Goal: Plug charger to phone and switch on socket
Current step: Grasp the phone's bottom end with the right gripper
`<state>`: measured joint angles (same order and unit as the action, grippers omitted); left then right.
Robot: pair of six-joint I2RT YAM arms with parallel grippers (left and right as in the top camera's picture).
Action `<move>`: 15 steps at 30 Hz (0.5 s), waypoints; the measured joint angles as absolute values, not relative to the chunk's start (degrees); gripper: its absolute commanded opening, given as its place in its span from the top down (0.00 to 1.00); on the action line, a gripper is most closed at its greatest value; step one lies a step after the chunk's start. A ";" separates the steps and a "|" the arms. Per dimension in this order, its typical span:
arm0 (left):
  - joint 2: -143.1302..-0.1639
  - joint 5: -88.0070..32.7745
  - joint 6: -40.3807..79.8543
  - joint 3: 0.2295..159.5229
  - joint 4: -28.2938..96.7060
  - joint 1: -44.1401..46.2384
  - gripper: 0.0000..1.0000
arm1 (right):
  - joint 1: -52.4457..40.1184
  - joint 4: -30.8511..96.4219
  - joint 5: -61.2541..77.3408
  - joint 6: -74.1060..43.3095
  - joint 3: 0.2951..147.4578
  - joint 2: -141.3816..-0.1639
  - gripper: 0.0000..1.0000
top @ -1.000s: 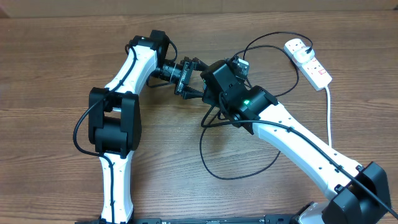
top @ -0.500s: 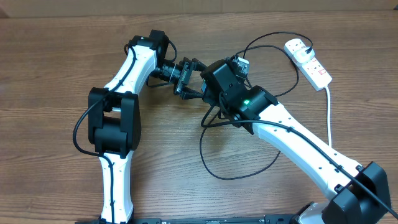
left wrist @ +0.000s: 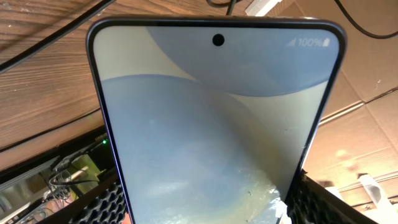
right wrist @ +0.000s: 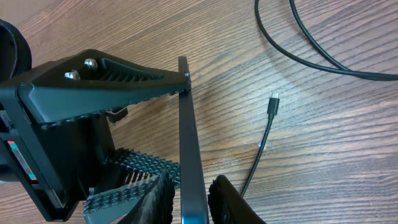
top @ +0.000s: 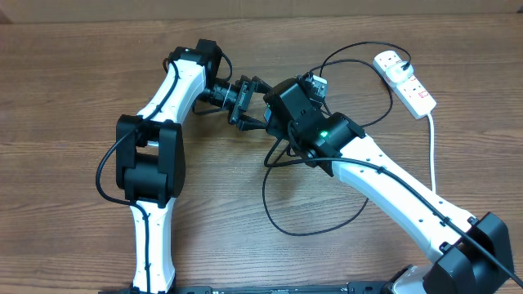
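The phone (left wrist: 211, 124) fills the left wrist view, its light blue screen lit and facing the camera. My left gripper (left wrist: 199, 208) is shut on its two long edges. In the right wrist view the phone (right wrist: 188, 137) shows edge-on, standing off the table. My right gripper (right wrist: 189, 202) is closing across its front and back faces. In the overhead view the two grippers (top: 249, 104) (top: 278, 114) meet at the table's middle and hide the phone. The charger's connector tip (right wrist: 274, 99) lies loose on the wood, right of the phone. The socket (top: 404, 80) lies at the back right.
The black charger cable (top: 278, 216) loops over the table under and in front of my right arm. The socket's thick white cord (top: 431, 155) runs toward the front along the right side. Cardboard lines the table's far edge (top: 327, 8).
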<state>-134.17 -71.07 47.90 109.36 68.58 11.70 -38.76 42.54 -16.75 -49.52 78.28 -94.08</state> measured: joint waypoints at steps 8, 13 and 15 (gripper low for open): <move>-134.17 -71.07 48.10 109.36 68.55 11.70 0.28 | -38.76 42.54 -16.75 -49.52 78.28 -94.11 0.83; -134.17 -71.07 48.10 109.36 68.55 11.70 0.28 | -38.76 42.57 -16.75 -49.47 78.28 -94.15 0.86; -134.17 -71.07 48.14 109.36 68.55 11.70 0.28 | -38.76 42.57 -16.75 -49.52 78.28 -94.15 0.87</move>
<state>-134.17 -71.07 48.14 109.36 68.55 11.70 -38.76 42.57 -16.75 -49.52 78.28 -94.15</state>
